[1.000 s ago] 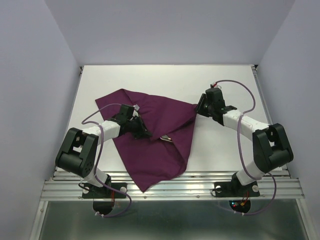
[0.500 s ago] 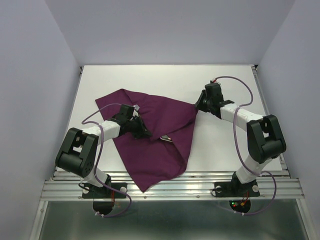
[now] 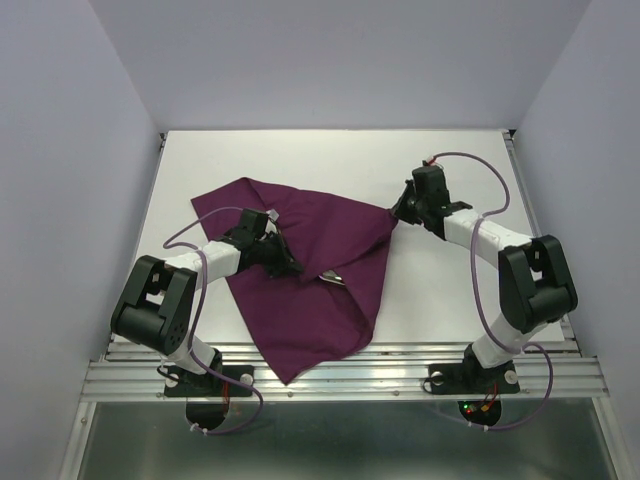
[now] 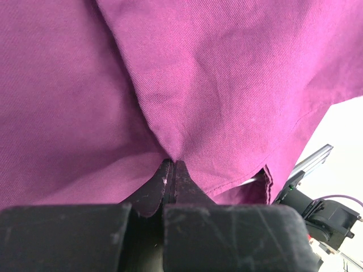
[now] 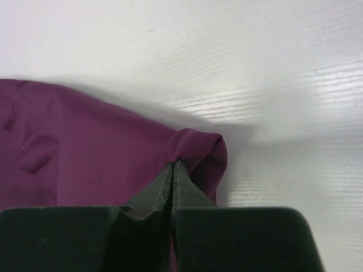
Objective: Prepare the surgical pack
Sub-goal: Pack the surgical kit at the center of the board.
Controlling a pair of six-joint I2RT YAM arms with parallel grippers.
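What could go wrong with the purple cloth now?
The right gripper holds only a small fold at the corner of the purple cloth, so it could slip free. The left gripper pinches mid-cloth; pulling apart might drag out the silver piece peeking from the fold. One corner overhangs the table edge and could snag.

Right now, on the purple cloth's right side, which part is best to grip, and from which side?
The cloth is best taken at its pointed right corner, coming from the right, low over the table. The corner curls into a raised lip there, and the right gripper is shut on it.
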